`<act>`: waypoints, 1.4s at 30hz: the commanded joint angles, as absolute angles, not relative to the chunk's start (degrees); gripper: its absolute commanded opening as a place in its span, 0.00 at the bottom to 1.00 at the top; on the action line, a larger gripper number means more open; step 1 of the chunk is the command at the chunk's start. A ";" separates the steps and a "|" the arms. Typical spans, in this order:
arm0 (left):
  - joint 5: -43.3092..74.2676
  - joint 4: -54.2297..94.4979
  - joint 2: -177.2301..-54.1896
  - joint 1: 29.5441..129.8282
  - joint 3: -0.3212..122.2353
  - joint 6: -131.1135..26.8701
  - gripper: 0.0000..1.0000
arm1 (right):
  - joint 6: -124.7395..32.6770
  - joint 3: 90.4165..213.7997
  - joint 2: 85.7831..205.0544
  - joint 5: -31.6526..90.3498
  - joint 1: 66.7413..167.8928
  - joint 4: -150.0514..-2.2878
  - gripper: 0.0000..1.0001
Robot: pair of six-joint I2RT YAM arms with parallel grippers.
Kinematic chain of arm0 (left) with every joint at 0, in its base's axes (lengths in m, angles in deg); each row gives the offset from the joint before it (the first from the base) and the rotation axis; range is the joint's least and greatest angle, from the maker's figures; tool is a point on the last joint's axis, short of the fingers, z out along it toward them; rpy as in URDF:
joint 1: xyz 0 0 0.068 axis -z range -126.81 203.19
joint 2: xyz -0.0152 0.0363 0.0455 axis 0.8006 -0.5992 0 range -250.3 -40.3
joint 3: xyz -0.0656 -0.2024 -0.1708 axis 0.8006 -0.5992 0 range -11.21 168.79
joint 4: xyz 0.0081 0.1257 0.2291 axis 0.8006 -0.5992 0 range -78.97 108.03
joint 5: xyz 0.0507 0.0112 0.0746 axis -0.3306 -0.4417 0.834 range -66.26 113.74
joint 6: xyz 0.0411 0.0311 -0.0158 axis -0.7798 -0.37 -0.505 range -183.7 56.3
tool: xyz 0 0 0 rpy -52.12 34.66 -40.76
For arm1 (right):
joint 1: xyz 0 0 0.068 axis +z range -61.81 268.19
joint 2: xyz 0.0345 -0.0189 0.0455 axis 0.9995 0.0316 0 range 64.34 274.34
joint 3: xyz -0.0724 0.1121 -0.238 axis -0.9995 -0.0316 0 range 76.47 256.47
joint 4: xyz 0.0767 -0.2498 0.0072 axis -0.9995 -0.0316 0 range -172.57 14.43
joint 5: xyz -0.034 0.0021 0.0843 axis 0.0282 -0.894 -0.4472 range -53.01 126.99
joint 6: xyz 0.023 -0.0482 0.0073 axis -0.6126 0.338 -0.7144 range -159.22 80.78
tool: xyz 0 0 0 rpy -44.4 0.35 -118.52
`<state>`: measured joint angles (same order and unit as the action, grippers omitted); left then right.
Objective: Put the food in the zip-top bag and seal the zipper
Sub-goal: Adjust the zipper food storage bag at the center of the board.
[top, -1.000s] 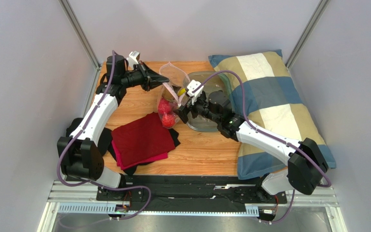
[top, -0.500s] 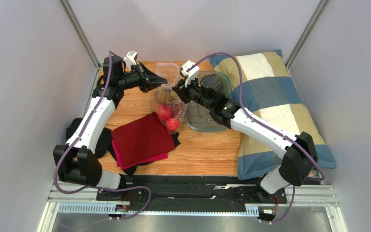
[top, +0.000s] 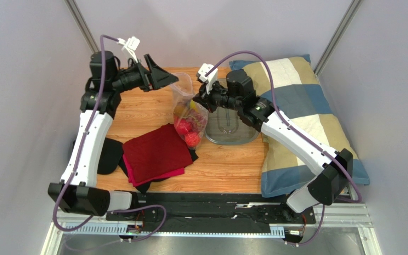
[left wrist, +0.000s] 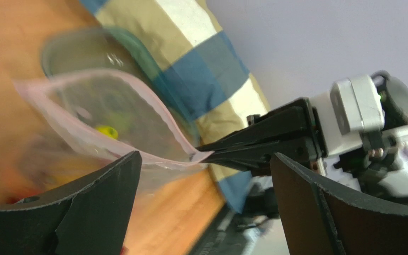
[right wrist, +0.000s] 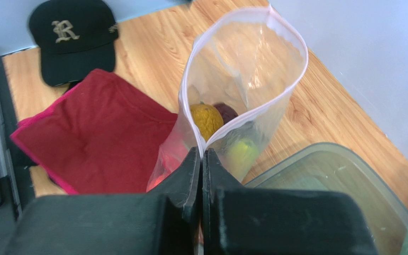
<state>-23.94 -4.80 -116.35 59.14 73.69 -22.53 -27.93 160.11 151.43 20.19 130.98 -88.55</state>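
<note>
The clear zip-top bag (top: pixel 189 103) stands upright on the wood table, its mouth gaping in a loop. The pale-pink zipper (right wrist: pixel 186 93) rims that mouth. My right gripper (top: pixel 196 99) (right wrist: pixel 202 152) is shut on the near end of the zipper, holding the bag up. Food lies inside: an orange pumpkin (right wrist: pixel 206 119), a dark plum (right wrist: pixel 225 112), a yellow-green piece (right wrist: pixel 243 151) and red fruit (top: pixel 186 128). My left gripper (top: pixel 166 79) (left wrist: pixel 206 155) hangs open just left of the bag's mouth; its fingers (left wrist: pixel 84 207) hold nothing.
A clear rigid tub (top: pixel 231 130) (right wrist: pixel 344 180) sits right of the bag. A checked pillow (top: pixel 296 114) fills the table's right side. Red cloths (top: pixel 155 154) over black fabric lie in front, with a black cap (right wrist: pixel 73 40) to the left.
My left gripper let go of the bag, opened wide and rose back to the left. My right gripper closed on the zipper's end and lifted it; the bag now stands more upright.
</note>
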 commanded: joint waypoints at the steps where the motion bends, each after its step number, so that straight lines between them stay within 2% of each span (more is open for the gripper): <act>1: -30.30 -12.10 -108.96 58.37 81.68 -56.45 0.99 | -22.96 167.44 146.08 9.75 131.08 -94.46 0.00; 6: -37.25 -17.91 -99.74 58.46 76.43 -83.23 0.99 | -18.66 166.39 143.09 3.78 130.99 -98.16 0.00; 10: -40.50 -22.73 -97.79 59.07 74.92 -91.46 0.98 | -17.16 166.21 141.95 1.31 130.82 -100.00 0.00; 13: -38.85 -28.53 -97.79 64.51 74.05 -99.54 0.98 | -16.89 165.51 141.33 0.34 130.82 -100.71 0.00; 14: -34.05 -29.33 -97.44 69.66 73.43 -102.78 0.98 | -16.81 165.51 141.33 -0.01 130.82 -101.58 0.00; 18: -21.37 -27.33 -97.43 80.75 68.95 -104.66 0.98 | -15.67 165.86 141.07 -1.24 130.90 -104.66 0.00; 20: -17.93 -24.08 -98.74 82.36 68.68 -101.69 0.98 | -14.61 165.42 140.63 -2.38 130.90 -106.41 0.00; 25: -15.28 -19.58 -102.35 83.07 68.68 -97.54 0.97 | -9.61 162.87 138.26 -3.26 131.61 -109.06 0.00; 27: -16.77 -20.02 -104.37 83.33 68.24 -97.89 0.92 | -8.29 161.38 137.64 -2.83 131.70 -109.15 0.00; 30: -20.54 -22.31 -107.36 83.51 67.98 -98.16 0.79 | -6.18 160.50 137.46 -1.07 131.78 -109.76 0.00; 31: -21.60 -23.53 -107.97 83.51 67.89 -98.15 0.71 | -5.56 160.41 137.55 -0.63 131.78 -110.20 0.00; 33: -25.03 -23.72 -109.12 83.60 67.02 -98.33 0.61 | -5.03 159.62 137.38 0.51 131.70 -110.38 0.00; 34: -26.17 -23.72 -109.38 83.60 66.66 -98.24 0.50 | -4.68 159.10 137.11 0.78 131.78 -110.20 0.00; 36: -27.85 -23.72 -110.09 84.47 66.66 -98.24 0.37 | -3.89 157.78 136.32 1.22 131.61 -109.94 0.00; 37: -27.94 -23.72 -110.26 84.82 66.92 -98.33 0.21 | -3.62 157.51 136.15 1.48 131.70 -109.77 0.00; 40: -29.25 -23.63 -111.23 85.97 70.08 -97.72 0.00 | -3.62 158.21 135.44 2.62 131.43 -109.68 0.00; 42: -29.08 -23.63 -112.02 87.28 73.50 -96.23 0.00 | -4.23 159.35 134.92 3.41 130.99 -109.67 0.00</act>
<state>-24.51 -25.41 -111.77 85.15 67.31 -97.13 -5.46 157.27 137.90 2.25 131.28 -112.79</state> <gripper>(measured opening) 0.023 0.011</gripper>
